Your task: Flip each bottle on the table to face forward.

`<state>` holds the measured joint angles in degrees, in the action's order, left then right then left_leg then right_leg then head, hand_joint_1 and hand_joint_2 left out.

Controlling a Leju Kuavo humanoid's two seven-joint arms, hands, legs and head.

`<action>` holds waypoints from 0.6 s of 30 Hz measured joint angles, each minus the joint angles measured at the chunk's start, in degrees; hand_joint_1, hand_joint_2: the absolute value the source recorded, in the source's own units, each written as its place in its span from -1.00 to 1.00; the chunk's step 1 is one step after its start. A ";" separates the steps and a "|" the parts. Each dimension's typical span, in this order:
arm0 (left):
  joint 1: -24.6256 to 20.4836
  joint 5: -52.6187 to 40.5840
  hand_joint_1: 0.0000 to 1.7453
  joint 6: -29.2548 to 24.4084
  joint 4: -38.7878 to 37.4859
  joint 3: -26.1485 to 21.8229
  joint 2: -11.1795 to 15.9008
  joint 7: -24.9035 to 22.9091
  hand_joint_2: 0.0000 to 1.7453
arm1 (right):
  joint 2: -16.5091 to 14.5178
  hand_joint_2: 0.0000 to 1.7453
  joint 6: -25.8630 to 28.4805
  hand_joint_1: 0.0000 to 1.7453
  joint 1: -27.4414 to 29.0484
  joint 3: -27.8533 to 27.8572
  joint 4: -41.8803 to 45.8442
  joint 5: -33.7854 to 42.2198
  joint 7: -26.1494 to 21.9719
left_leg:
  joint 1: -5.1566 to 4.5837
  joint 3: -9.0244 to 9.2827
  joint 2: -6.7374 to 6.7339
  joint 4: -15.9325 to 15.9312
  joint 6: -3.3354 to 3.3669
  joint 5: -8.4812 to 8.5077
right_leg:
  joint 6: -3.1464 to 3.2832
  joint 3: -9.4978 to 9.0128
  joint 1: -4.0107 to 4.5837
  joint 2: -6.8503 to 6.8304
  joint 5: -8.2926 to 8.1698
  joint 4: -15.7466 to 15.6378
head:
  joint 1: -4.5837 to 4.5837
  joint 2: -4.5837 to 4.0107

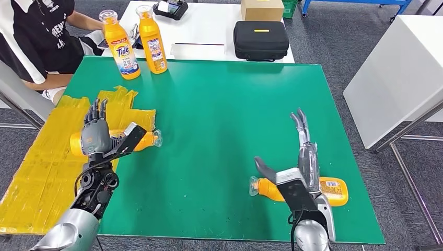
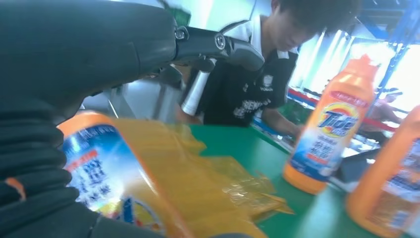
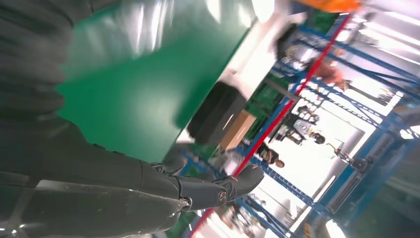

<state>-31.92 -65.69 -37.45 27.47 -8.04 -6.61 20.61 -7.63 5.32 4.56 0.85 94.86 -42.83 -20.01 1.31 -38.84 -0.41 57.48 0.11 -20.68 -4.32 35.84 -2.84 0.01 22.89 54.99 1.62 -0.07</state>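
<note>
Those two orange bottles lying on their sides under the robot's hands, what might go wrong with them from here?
The bottle on the yellow sheet lies on crinkled plastic, so it could slide or drag the yellow sheet when the left hand tries to grip it. The bottle near the front edge sits close to the green table rim; a nudge from the right hand could roll it off.

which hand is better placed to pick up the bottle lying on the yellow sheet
Left. The left hand is already over the lying bottle at the yellow sheet; the right hand is across the table over another bottle.
</note>
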 joint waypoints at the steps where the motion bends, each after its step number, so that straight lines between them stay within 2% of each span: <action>1: 0.22 2.88 -1.00 1.51 0.72 -0.47 -0.38 2.18 1.00 | 0.32 0.50 -0.04 -1.00 0.09 -0.01 0.00 -2.84 0.52 | 0.00 0.00 0.00 0.00 0.00 0.00 | 0.00 0.00 0.00 0.00 0.00 0.00 | 0.00 0.00; 2: 0.50 6.16 -1.00 3.53 1.58 -0.95 -0.78 4.53 1.00 | 0.76 1.00 -0.23 -1.00 0.15 -0.02 -0.01 -5.53 1.09 | -0.01 -0.01 0.00 0.00 0.00 -0.01 | 0.00 -0.01 0.00 0.00 0.00 0.00 | 0.00 0.00; 5: 1.50 17.70 -1.00 12.49 5.09 -2.27 -2.09 10.56 1.00 | 2.95 1.00 -2.08 -1.00 0.13 -0.30 -0.39 -12.08 2.59 | -0.01 -0.02 0.01 0.00 0.00 -0.02 | 0.00 -0.01 0.00 0.00 0.00 -0.01 | 0.01 0.00; 7: 1.97 24.78 -1.00 18.81 7.51 -2.88 -2.83 11.84 1.00 | 5.41 1.00 -4.46 -1.00 0.17 -0.84 -1.21 -14.84 2.69 | -0.02 -0.02 0.02 0.00 0.01 -0.01 | -0.01 -0.01 0.00 -0.01 -0.01 -0.01 | 0.02 0.00; 9: 2.16 29.36 -1.00 22.64 9.40 -3.15 -3.25 11.74 1.00 | 8.14 1.00 -6.53 -1.00 0.53 -1.28 -2.15 -15.86 2.06 | -0.02 -0.03 0.04 0.01 0.01 -0.01 | -0.01 -0.03 0.00 -0.02 -0.01 -0.01 | 0.00 0.00; 18: 2.33 34.92 -1.00 25.92 12.50 -3.14 -3.78 11.86 1.00 | 15.88 1.00 -10.32 -1.00 2.81 -1.39 -4.28 -15.63 1.21 | -0.01 -0.03 0.04 0.01 0.00 -0.02 | -0.01 0.00 0.00 -0.02 0.00 -0.01 | 0.02 0.00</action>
<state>-29.59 -30.76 -11.53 39.97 -11.18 -10.39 32.47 8.25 -5.00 7.37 -0.54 90.58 -58.47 -18.80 1.30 -38.87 -0.37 57.49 0.12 -20.70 -4.33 35.85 -2.84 -0.01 22.89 54.98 1.64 -0.07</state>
